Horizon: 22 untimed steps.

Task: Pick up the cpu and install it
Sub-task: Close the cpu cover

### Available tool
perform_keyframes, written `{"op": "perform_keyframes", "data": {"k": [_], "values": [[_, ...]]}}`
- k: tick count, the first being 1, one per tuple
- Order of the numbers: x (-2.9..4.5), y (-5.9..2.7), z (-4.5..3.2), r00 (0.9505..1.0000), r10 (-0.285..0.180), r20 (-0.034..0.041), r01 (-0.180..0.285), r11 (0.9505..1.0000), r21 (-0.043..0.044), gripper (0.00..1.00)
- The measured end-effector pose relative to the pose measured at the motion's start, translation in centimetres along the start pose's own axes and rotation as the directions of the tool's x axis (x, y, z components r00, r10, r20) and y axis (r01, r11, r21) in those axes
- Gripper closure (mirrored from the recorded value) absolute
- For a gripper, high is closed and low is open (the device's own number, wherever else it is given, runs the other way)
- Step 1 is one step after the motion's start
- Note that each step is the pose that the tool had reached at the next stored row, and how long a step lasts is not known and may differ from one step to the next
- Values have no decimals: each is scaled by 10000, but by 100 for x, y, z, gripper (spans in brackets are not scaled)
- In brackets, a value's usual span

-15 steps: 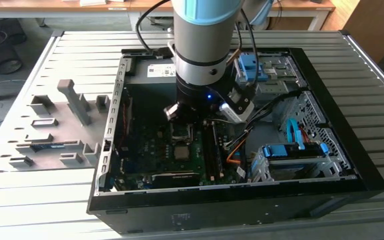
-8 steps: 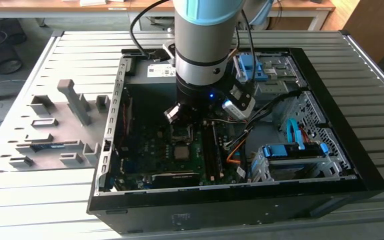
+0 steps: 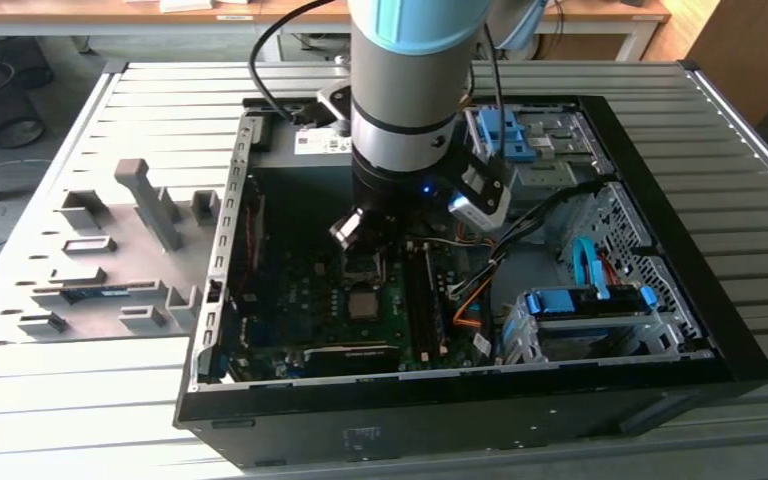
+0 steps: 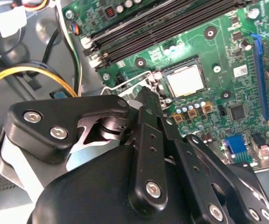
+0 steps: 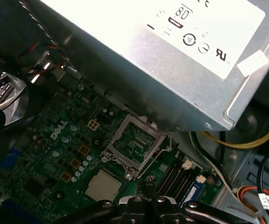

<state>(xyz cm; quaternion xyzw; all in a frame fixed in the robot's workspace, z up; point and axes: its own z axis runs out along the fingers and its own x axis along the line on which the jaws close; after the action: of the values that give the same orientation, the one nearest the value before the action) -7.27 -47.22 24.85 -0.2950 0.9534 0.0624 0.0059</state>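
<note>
Hung with the hand (image 4: 146, 95) pinched to a narrow tip holding nothing, poised just beside the socket on the board (image 4: 228, 70), where the cpu (image 4: 186, 80) lay flat and seated, its frame (image 5: 135, 144) swung up, likely to allow that seating.

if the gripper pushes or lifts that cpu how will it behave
The cpu is a thin flat square, so probably stiff and light. Its smooth metal face looks slippery. Lying flat in the motherboard socket, it won't roll or tip.
</note>
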Motion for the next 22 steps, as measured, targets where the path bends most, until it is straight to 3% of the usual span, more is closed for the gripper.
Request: {"op": "perform_keyframes", "data": {"k": [6, 9, 12, 18, 22], "values": [[-33, -25, 15, 9978, -667, -67, 666, 9978, -48, 90], [-128, -74, 27, 9977, -675, -6, 675, 9976, -160, 90], [-197, -99, 38, 9976, -679, 97, 682, 9972, -310, 90], [-252, -68, 75, 9966, -681, 459, 715, 9945, -768, 90], [-264, -65, 111, 9959, -678, 606, 733, 9927, -953, 90]]}}
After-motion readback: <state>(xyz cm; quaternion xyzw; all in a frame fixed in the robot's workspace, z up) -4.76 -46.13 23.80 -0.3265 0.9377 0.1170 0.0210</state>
